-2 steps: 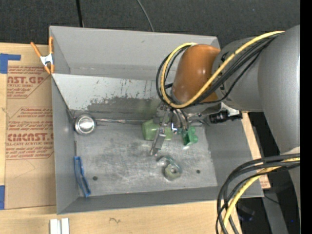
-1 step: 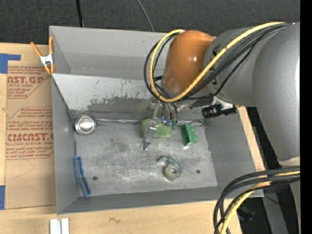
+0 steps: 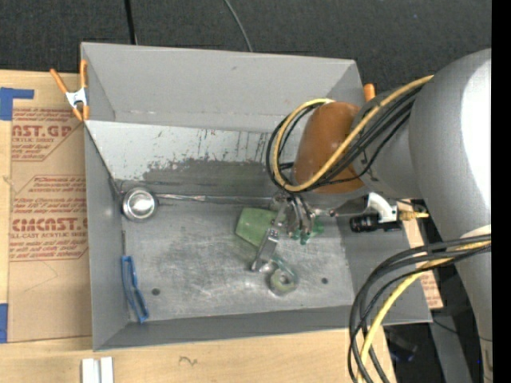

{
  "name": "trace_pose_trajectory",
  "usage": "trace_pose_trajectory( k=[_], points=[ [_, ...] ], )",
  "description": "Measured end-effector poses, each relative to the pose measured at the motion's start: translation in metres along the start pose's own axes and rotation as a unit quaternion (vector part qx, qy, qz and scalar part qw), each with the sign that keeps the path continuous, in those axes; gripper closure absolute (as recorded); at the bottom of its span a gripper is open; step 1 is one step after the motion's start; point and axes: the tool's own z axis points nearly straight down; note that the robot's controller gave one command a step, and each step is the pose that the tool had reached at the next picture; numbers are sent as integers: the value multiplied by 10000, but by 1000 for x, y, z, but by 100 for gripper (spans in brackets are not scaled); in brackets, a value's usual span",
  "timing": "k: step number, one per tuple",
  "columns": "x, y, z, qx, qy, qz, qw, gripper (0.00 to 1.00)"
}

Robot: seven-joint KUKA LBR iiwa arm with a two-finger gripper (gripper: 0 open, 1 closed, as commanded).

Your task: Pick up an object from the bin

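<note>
One gripper (image 3: 270,250) low in grey metal bin (image 3: 192,146), at right edge of pale green rectangular block (image 3: 252,224), centre | grip: cannot tell, orange cover and cables hide wrist | small grey ring-shaped piece (image 3: 280,280) just below

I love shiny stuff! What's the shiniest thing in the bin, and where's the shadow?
Camera view: the small round silver metal cap at the grey metal bin's left side glints brightest; the darkest shade lies under the robot's orange wrist cover, at the back wall's right end.
</note>
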Motion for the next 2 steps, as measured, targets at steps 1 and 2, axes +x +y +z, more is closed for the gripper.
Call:
trace_pose_trajectory(
  k=[1, 2],
  points=[
    [-3, 4, -7, -26, -56, -23, 10000, 100],
    [-1, -25, -151, -17, -22, -214, 9998, 100]
  ],
)
